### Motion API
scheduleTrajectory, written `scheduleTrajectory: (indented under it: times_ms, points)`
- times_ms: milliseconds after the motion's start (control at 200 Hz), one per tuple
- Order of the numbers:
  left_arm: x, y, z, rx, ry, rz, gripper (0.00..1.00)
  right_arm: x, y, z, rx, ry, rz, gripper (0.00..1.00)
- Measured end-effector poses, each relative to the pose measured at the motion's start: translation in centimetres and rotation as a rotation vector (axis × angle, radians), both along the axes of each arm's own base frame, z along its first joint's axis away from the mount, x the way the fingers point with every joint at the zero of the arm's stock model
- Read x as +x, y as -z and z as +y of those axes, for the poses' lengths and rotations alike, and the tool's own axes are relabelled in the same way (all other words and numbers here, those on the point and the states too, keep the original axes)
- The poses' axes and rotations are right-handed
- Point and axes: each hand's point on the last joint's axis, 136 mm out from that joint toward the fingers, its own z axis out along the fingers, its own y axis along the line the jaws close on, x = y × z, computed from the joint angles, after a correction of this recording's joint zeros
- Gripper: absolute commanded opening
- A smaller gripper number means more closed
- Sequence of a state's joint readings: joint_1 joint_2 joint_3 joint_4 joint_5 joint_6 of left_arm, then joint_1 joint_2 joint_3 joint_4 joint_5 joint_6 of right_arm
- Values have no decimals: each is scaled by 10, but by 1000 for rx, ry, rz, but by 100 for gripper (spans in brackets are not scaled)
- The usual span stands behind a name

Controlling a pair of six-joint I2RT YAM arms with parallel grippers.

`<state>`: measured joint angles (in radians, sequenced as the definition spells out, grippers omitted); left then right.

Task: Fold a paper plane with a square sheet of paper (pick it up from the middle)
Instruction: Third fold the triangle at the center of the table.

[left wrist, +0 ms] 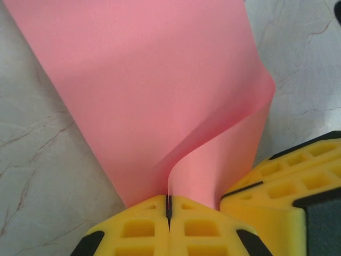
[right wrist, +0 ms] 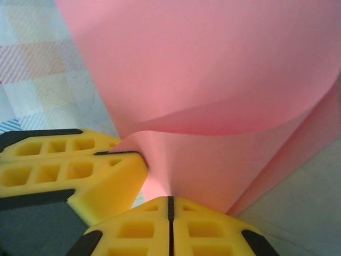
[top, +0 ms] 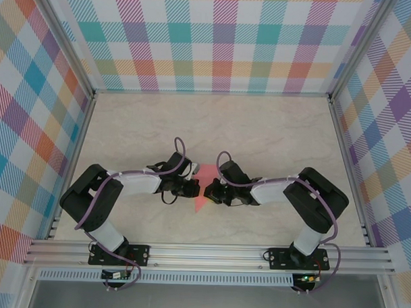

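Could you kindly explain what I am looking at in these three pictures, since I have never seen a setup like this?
Two robot arms are bolted at the near edge of a marble-look table with checked walls. The overhead picture shows both; the other two come from cameras on each wrist, looking along yellow fingers. The left gripper and right gripper meet in the middle, both shut on one pink paper. Up close, the left gripper and right gripper each pinch the curling sheet between closed fingers, lifting part of it off the table.

The paper plane (top: 203, 196) sits mid-tabletop (top: 274, 129) between the left tool (top: 191, 188) and right tool (top: 209, 192), apparently partly lifted, tools nearly touching.
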<state>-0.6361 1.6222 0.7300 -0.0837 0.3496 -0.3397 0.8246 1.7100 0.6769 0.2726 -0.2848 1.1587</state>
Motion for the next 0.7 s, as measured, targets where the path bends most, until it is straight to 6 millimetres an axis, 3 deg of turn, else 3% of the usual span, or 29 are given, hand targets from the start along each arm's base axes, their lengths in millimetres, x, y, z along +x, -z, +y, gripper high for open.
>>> scheduleTrajectory:
  times_ms: [475,700]
  points:
    - [0,1,0,9,13,1,4,2,-1,-5,-13,0,-11,9]
    - [0,0,0,9,13,2,3,25,-19,-11,23,26,-55,9]
